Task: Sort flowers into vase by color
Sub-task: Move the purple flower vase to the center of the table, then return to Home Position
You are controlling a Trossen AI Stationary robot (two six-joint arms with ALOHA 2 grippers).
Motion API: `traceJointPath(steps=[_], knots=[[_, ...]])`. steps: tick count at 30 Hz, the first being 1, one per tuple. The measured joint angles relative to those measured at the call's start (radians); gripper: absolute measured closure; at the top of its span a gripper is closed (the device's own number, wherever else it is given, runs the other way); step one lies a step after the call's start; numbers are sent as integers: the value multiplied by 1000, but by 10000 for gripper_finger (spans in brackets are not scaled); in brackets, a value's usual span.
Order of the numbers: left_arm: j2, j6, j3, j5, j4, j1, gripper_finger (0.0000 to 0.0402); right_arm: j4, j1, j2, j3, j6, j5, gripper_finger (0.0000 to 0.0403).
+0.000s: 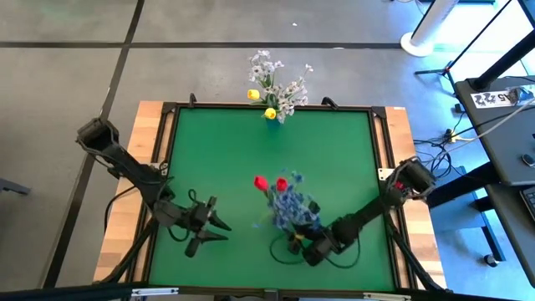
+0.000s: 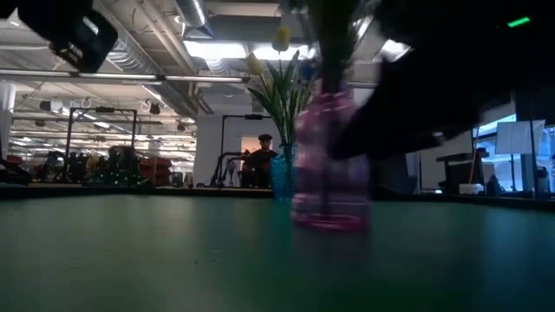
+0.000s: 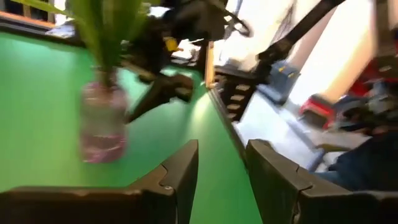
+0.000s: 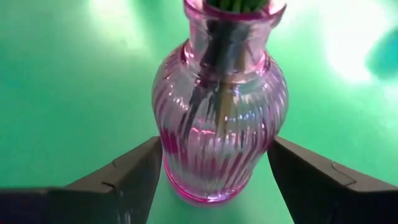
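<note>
A pink ribbed glass vase [image 4: 217, 118] is held upright in my right gripper just over the green table [image 1: 217, 150] near the front middle. It holds red buds [image 1: 269, 182] and blue clustered blooms [image 1: 292, 209]. My right gripper [image 4: 214, 146] is closed on the vase just over the table, one finger on each side of the vase's lower body; it also shows in the high view [image 1: 304, 246]. A blue vase [image 1: 272, 114] with white sprigs [image 1: 280, 79] and yellow buds [image 1: 253, 94] stands at the far edge. My left gripper [image 1: 221, 227] is open and empty, left of the pink vase. My right gripper holds the pink vase from the table's near right. Its fingers [image 4: 140, 171] stand beside the two sides of the lower body [image 4: 171, 155]. They grip the glass. The vase is held off the table.
The table has a raised dark frame with wooden strips [image 1: 150, 125] outside it. The room between the two vases and the table's left half hold no other objects. A person [image 2: 263, 160] sits far behind the table.
</note>
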State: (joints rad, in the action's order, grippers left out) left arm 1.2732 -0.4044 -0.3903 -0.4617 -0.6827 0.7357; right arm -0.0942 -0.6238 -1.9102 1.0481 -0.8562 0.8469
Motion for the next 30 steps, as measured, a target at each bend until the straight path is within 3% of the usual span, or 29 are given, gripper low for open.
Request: traceJointPath(steps=[4, 8, 13, 21, 30], knots=[[5, 4, 90, 32, -157, -20, 269, 53, 88, 0, 0, 88, -21, 114], [5, 8, 94, 45, -175, -64, 269, 155, 167, 0, 0, 195, -59, 114], [5, 14, 94, 137, -192, -158, 269, 225, 232, 1, 0, 278, -125, 114], [5, 26, 94, 240, -220, -269, 269, 118, 138, 69, -40, 314, -110, 114], [17, 135, 94, 431, -270, -478, 269, 271, 87, 197, -200, 441, -231, 114]])
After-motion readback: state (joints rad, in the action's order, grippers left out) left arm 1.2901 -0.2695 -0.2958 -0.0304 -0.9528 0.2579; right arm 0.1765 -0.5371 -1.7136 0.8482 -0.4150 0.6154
